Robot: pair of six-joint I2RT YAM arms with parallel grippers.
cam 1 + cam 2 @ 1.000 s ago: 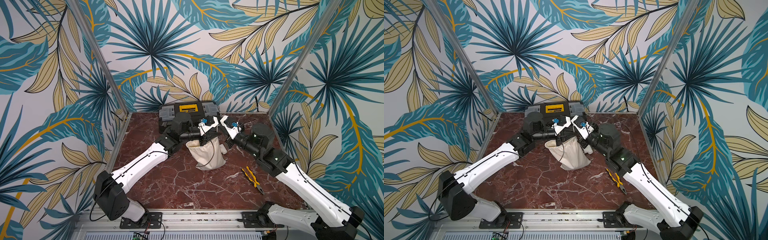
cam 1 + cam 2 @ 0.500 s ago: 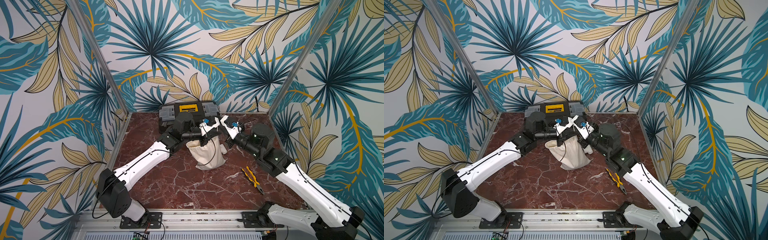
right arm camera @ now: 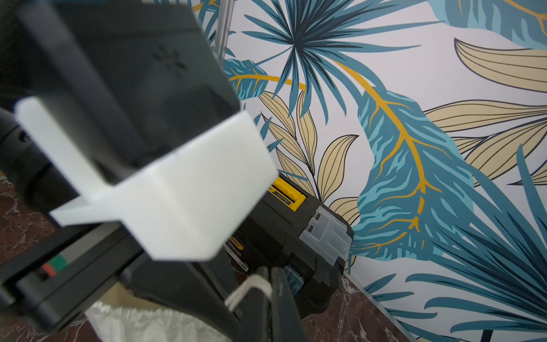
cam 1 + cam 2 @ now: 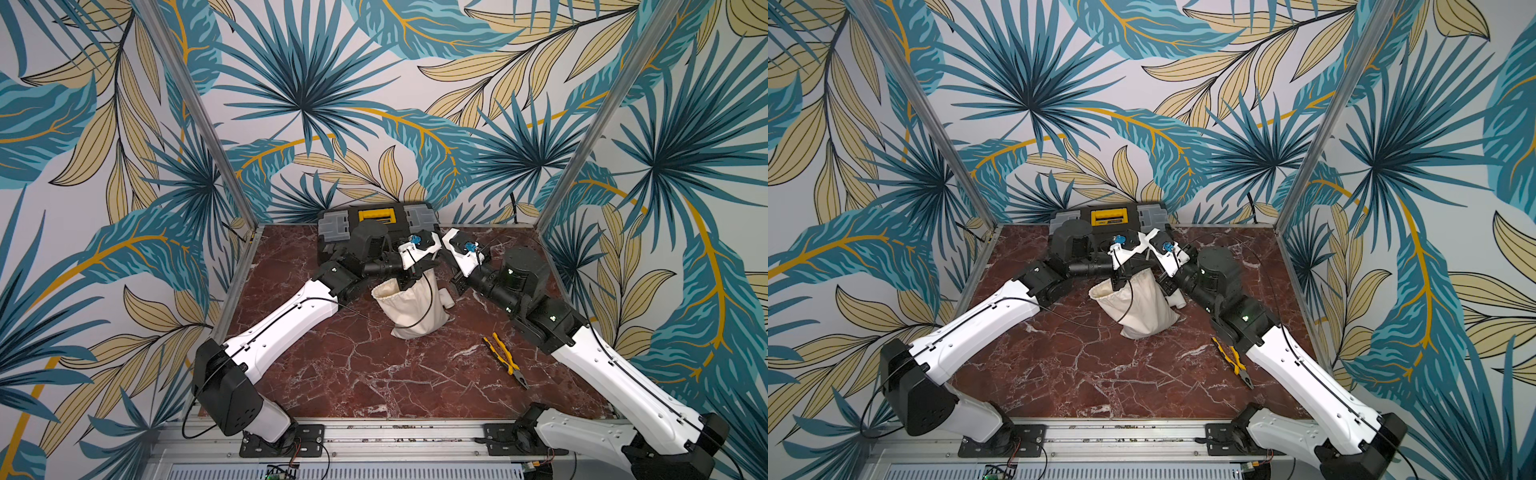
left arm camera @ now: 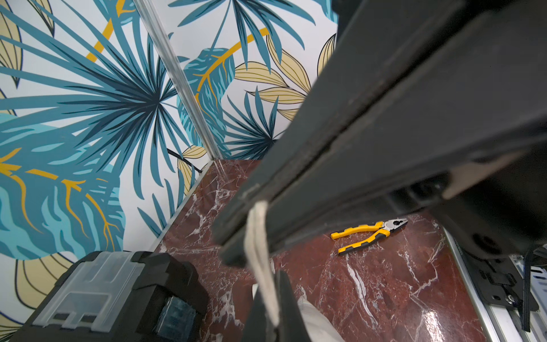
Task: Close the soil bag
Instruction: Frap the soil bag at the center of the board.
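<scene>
**Both grippers pinch cord above the open bag**

From the left, the left arm reaches across the bench (image 4: 332, 374) toward its centre. The left gripper (image 5: 236, 234) is clamped tight on a white cord (image 5: 260, 237). In the left wrist view the cord comes out between the closed fingers and hangs down to a second pair of dark fingers below.

The bag (image 4: 405, 309) stands on the bench at the centre, just near of the toolbox (image 4: 332, 226). The toolbox is black with a yellow handle and sits shut against the far wall. The bag's mouth, at its upper left, is open and has a puckered rim. Both grippers hang over its far edge. A thin black cable from the left arm drapes across the bag's front.

A white pipe fitting (image 4: 446, 298) lies just right of the bag; whether it touches the cloth I cannot tell.

The right gripper (image 3: 270, 284) comes in from the right and is also closed on cord. The right wrist view shows white strands pinched between its fingers. Whether both grippers hold the same cord I cannot tell.

Farther right and nearer, yellow-handled pliers (image 4: 505, 359) lie flat on the bench. They are apart from the bag and beside the right arm.
</scene>
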